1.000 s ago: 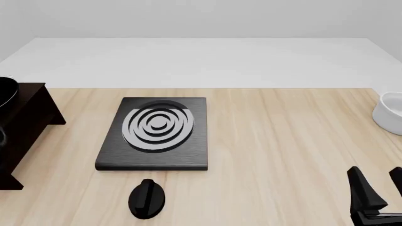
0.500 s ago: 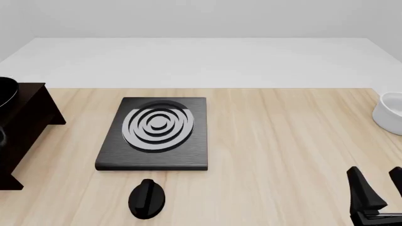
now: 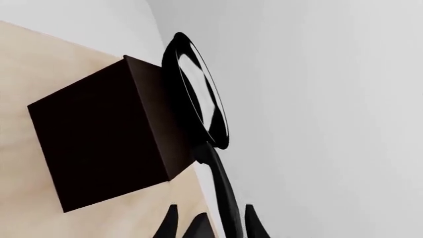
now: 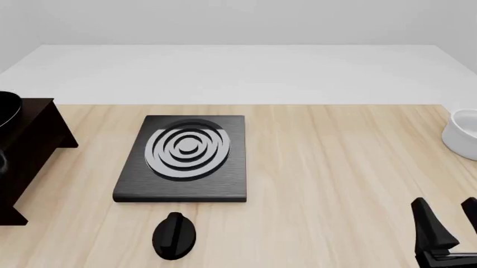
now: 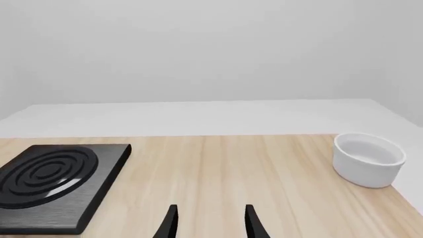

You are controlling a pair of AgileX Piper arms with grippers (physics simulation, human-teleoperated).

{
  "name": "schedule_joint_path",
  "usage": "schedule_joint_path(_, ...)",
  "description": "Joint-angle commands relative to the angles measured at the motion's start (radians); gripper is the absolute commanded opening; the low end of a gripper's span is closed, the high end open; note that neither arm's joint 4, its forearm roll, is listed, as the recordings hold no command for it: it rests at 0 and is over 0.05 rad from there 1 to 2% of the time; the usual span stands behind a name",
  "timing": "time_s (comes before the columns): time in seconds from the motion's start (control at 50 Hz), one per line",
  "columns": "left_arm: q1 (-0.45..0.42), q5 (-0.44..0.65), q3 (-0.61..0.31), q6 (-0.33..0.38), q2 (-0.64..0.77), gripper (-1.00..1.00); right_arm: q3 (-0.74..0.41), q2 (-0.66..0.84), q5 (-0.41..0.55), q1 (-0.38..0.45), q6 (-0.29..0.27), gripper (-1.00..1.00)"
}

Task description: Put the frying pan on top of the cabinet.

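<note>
- The right end effector (image 4: 447,223) hovers low over the near right surface (image 4: 335,167), fingers spread wide, empty.
- The left end effector (image 3: 210,225) stands parted around the handle of the frying pan (image 3: 198,94).
- That pan sits on the cabinet (image 4: 26,156), far left.

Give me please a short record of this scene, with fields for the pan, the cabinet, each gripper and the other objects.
frying pan: on top of the cabinet, handle sticking out past its edge
left gripper: open, fingers either side of the pan handle
right gripper: open, empty, over bare table
stove plate: flat on the table
white bowl: far right
black knob: before the stove plate
</note>
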Motion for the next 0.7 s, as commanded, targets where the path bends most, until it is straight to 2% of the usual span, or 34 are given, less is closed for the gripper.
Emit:
schedule_joint_path(0.02, -0.022, 0.105, 0.031, 0.0, -0.141, 1.0, 0.0, 0.0, -0.001, 0.001, -0.003, 1.0)
schedule_joint_path(0.16, -0.028, 0.202, 0.048, 0.003, -0.265, 1.0, 0.0, 0.0, -0.002, 0.002, -0.007, 1.0)
schedule_joint_path(0.24, -0.028, 0.204, 0.048, 0.003, -0.267, 1.0, 0.0, 0.0, -0.002, 0.002, -0.007, 1.0)
schedule_joint_path(0.3, -0.031, 0.305, 0.05, 0.008, -0.378, 1.0, 0.0, 0.0, -0.003, 0.004, -0.011, 1.0)
schedule_joint_path(0.5, -0.039, 0.452, 0.073, 0.008, -0.546, 1.0, 0.0, -0.001, -0.007, 0.004, -0.015, 1.0)
schedule_joint_path(0.64, -0.04, 0.597, 0.067, 0.014, -0.687, 1.0, 0.0, -0.001, -0.012, 0.004, -0.014, 1.0)
schedule_joint_path(0.7, -0.041, 0.71, 0.049, 0.014, -0.791, 1.0, 0.0, -0.001, -0.016, 0.004, -0.014, 1.0)
